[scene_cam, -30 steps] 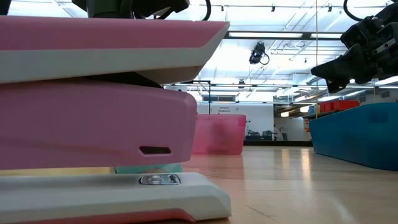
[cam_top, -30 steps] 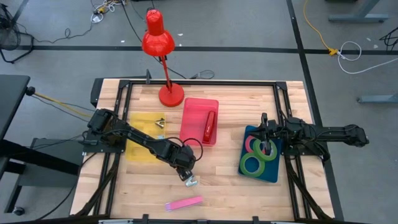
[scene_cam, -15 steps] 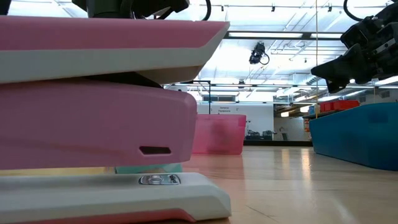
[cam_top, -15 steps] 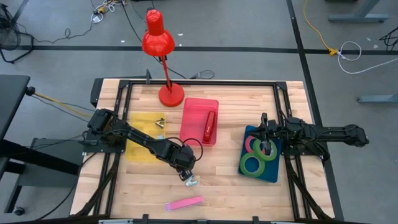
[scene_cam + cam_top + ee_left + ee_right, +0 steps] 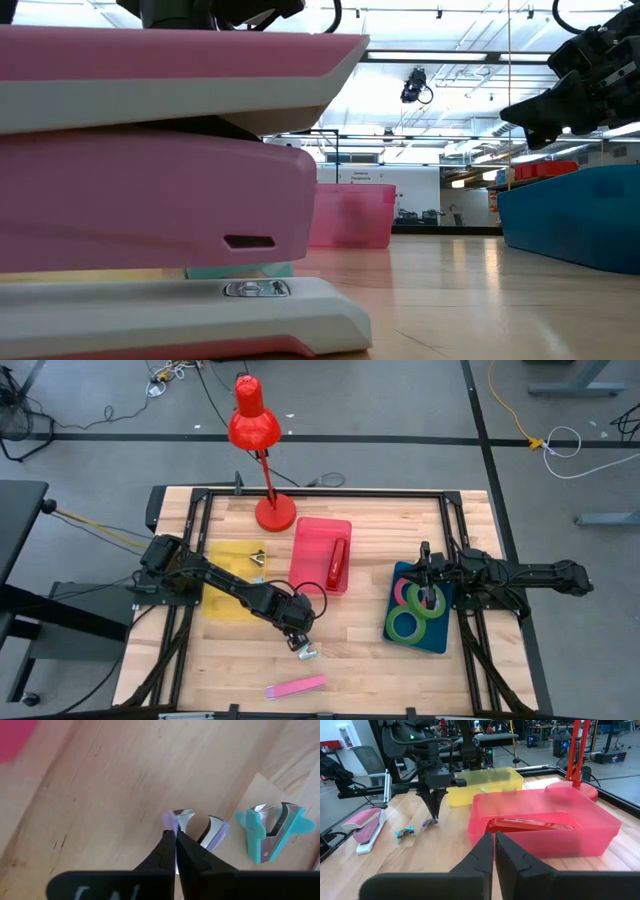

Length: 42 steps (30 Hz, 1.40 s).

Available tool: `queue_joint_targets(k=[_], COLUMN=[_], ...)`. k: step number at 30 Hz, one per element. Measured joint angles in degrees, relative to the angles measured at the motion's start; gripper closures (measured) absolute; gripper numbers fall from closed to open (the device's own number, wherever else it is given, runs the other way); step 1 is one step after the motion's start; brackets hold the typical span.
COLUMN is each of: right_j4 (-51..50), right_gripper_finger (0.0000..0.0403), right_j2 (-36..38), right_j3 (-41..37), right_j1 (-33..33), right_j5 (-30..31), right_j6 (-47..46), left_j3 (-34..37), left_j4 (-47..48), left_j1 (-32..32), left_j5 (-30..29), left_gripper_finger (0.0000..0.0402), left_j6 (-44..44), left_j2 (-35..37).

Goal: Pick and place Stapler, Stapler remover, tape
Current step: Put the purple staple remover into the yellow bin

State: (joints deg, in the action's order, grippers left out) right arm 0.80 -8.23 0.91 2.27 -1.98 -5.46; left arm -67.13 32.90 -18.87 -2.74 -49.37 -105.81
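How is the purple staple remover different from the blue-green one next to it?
The purple staple remover is pinched at one wing by the shut left gripper; the teal staple remover lies free, untouched. The purple one is lilac with pale handles; the teal one is blue-green. The purple one lies nearer the pink bin; the teal one lies nearer the pink stapler. Both are claw-type removers with shiny metal jaws, resting on the wooden table.

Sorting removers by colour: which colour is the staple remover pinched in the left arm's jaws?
Purple staple remover; shows best in the left wrist view.
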Motion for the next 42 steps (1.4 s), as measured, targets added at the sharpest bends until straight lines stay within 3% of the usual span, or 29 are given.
queue_joint_targets(k=[12, 42], right_j4=[0.00, 0.02], right_gripper_finger=[0.0382, 0.0382], right_j2=[0.02, 0.02], right_j3=[0.00, 0.00], right_j1=[-0.01, 0.01], right_j5=[0.00, 0.00], right_j6=[-0.01, -0.01], left_j3=[-1.97, -1.86], left_j4=[2.10, 29.98], left_j1=[0.32, 1.53], left_j5=[1.45, -7.71], left_gripper_finger=[0.0399, 0.0401], left_j6=[5.02, 8.11], left_j2=[3.58, 22.40])
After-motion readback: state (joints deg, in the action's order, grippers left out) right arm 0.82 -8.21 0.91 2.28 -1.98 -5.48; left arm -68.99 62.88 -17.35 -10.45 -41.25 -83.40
